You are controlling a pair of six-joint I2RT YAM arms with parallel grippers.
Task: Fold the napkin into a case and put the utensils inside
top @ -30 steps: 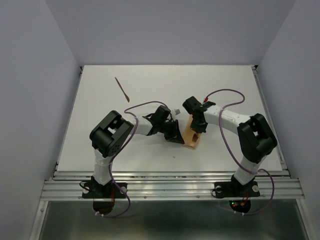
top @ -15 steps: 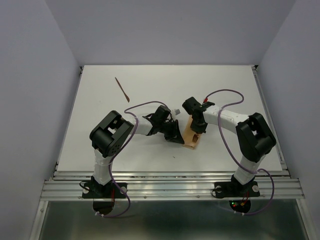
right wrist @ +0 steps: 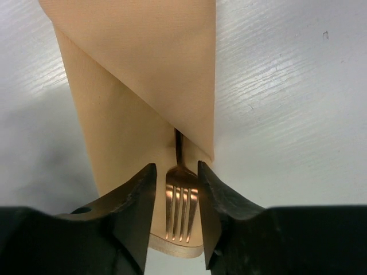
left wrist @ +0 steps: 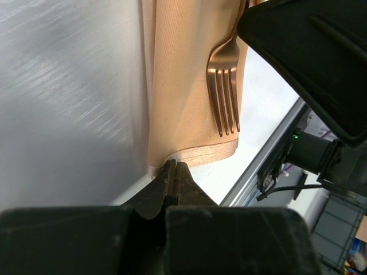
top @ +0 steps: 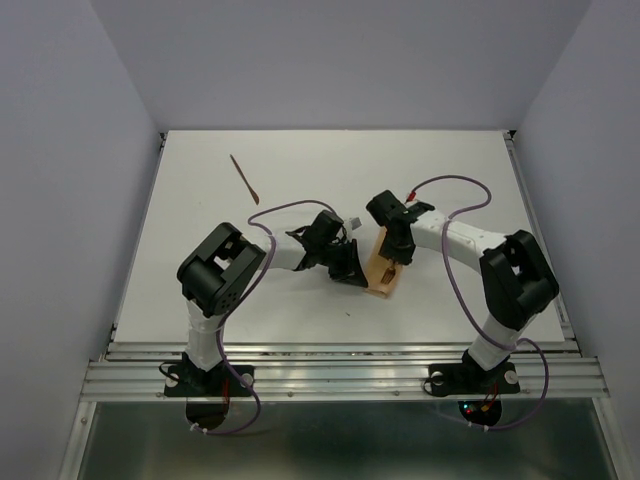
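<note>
The napkin is folded into a narrow tan case [top: 382, 272] lying mid-table, also seen in the left wrist view [left wrist: 178, 74] and the right wrist view [right wrist: 132, 86]. A copper fork [right wrist: 180, 200] lies on it, handle tucked under the diagonal flap and tines at the case's open end [left wrist: 225, 97]. My right gripper [right wrist: 175, 169] straddles the fork head, jaws slightly apart with small gaps on each side [top: 396, 254]. My left gripper [left wrist: 175, 166] is shut, pinching the case's near corner [top: 353, 268]. The plain reddish-brown utensil [top: 243, 178] lies far back left.
The white table [top: 300, 160] ends at a metal rail [top: 340, 352] along the near edge. Grey walls stand on the left, back and right. The right gripper's black body [left wrist: 312, 57] looms over the case in the left wrist view.
The right arm has shifted slightly over the case. The left gripper, the case and the far utensil have stayed put.
</note>
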